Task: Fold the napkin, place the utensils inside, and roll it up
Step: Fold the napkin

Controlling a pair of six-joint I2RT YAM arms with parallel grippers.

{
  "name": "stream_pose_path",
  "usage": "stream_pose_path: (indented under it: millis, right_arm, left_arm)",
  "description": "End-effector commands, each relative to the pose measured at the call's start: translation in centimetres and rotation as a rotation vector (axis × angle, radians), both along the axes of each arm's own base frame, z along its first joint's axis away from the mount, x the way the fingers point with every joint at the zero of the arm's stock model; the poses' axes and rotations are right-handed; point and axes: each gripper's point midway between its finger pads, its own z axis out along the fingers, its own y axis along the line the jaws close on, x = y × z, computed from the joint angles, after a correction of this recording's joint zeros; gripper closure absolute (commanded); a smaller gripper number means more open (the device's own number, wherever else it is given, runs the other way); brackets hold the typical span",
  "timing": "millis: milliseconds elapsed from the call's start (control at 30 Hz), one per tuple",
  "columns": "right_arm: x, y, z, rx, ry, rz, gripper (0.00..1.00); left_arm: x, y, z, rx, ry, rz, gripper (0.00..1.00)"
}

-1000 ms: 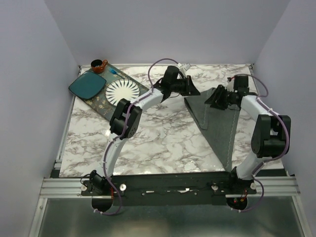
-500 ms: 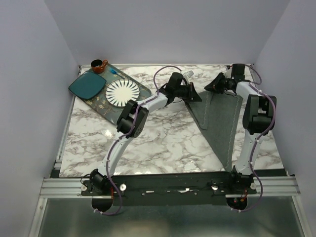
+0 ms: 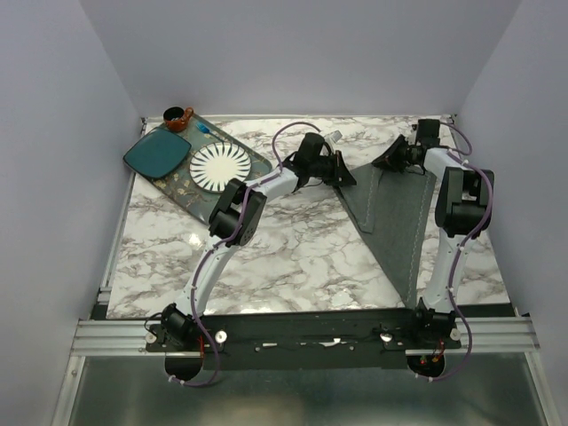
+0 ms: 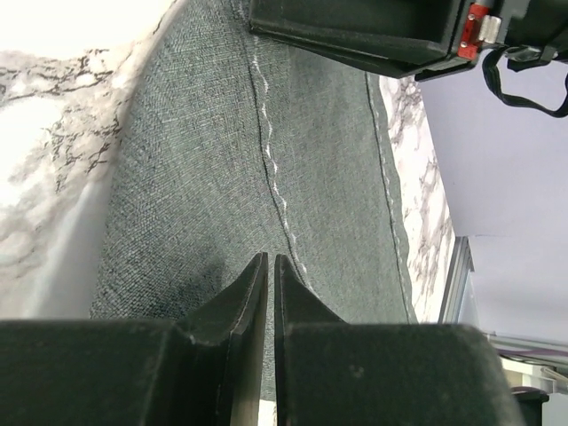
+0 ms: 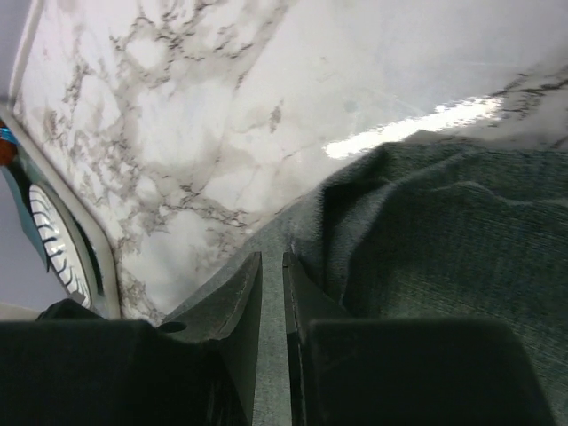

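The napkin (image 3: 395, 222) lies as a dark grey triangle on the right of the marble table, its point toward the near edge. My left gripper (image 3: 344, 173) sits at its far left corner. In the left wrist view its jaws (image 4: 269, 257) are pressed almost together over the cloth (image 4: 204, 160), holding nothing. My right gripper (image 3: 383, 161) is at the napkin's far edge, a short way to the right. Its jaws (image 5: 272, 256) are shut with a strip of cloth (image 5: 461, 231) between them. A blue utensil shows on the tray.
A dark patterned tray (image 3: 177, 191) at the far left holds a teal square plate (image 3: 156, 153) and a white ribbed plate (image 3: 219, 165), with a small brown cup (image 3: 177, 117) behind. The right arm's black body (image 4: 373, 31) hangs close ahead of my left gripper.
My right gripper has swung back toward the far edge and closed on the napkin's far edge. The left gripper has come down, staying at the corner.
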Motion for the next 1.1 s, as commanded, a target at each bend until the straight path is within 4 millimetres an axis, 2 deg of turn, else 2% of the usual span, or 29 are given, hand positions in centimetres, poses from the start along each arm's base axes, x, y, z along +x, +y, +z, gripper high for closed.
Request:
stream_pose_path:
  millis: [0,233,433,467,533,567,633,667,700,767,800,833,867,900,933,967,1000,1033,1067]
  right_arm:
    - [-0.7,-2.2,-2.7,-0.039,0.136,-0.102,0.76]
    - [-0.8,-3.1,-3.3,-0.037,0.188,-0.127,0.76]
    - [-0.3,-2.9,-3.0,-0.001,0.174,-0.067,0.73]
    - [0.2,-3.0,-1.8,-0.01,0.145,-0.055,0.73]
    - [-0.4,-3.6,-0.4,-0.073,0.137,-0.034,0.7]
    - [-0.6,-4.1,3.4,-0.114,0.077,-0.045,0.69]
    - [-2.6,-5.5,5.4,-0.213,0.082,-0.077,0.59]
    - [-3.7,-6.0,8.3,-0.255,0.048,-0.095,0.56]
    - [-6.0,-6.5,8.4,-0.294,0.115,-0.097,0.54]
    - [-8.6,-7.9,8.6,-0.378,0.174,-0.132,0.5]
    - [-10.6,-7.9,10.3,-0.399,0.167,-0.132,0.49]
    - [-12.8,-8.4,8.9,-0.432,0.225,-0.139,0.48]
    - [-14.5,-8.6,8.9,-0.452,0.241,-0.151,0.48]
    - [-15.9,-8.7,10.6,-0.468,0.202,-0.171,0.48]
    - [-18.3,-8.9,9.4,-0.485,0.245,-0.175,0.46]
    - [-19.4,-9.1,9.7,-0.487,0.245,-0.192,0.45]
    - [-20.4,-9.1,10.0,-0.486,0.238,-0.203,0.44]
    - [-21.5,-9.0,11.8,-0.488,0.182,-0.218,0.42]
    - [-22.7,-8.8,11.3,-0.484,0.192,-0.218,0.41]
  left_arm:
    - [0.2,0.4,-0.7,0.014,-0.004,0.012,0.85]
    - [0.2,0.2,0.3,0.001,-0.011,0.003,0.84]
    - [0.0,-0.3,4.1,-0.034,-0.048,-0.018,0.75]
    - [-0.2,-0.4,5.5,-0.044,-0.062,-0.02,0.73]
    - [-0.8,-0.6,7.1,-0.054,-0.079,-0.028,0.67]
    - [-1.8,-0.9,8.6,-0.058,-0.102,-0.041,0.65]
    - [-3.3,-1.5,9.8,-0.045,-0.136,-0.057,0.6]
    - [-5.0,-2.1,10.3,-0.025,-0.176,-0.076,0.58]
    - [-5.6,-2.3,10.2,-0.008,-0.197,-0.076,0.57]
    - [-7.9,-2.7,9.7,0.022,-0.199,-0.094,0.54]
    - [-9.5,-3.5,9.7,0.027,-0.207,-0.125,0.54]
    - [-10.8,-4.0,9.7,0.033,-0.22,-0.144,0.54]
    - [-12.3,-3.9,9.6,0.05,-0.229,-0.161,0.55]
    - [-14.6,-4.7,9.5,0.07,-0.29,-0.212,0.56]
    - [-16.0,-4.9,9.3,0.085,-0.316,-0.238,0.65]
    - [-17.7,-4.4,9.2,0.104,-0.342,-0.266,0.75]
    - [-19.2,-4.6,8.7,0.122,-0.38,-0.303,0.8]
    - [-21.4,-5.2,8.2,0.14,-0.456,-0.37,0.82]
    - [-23.4,-4.8,7.0,0.169,-0.481,-0.428,0.82]
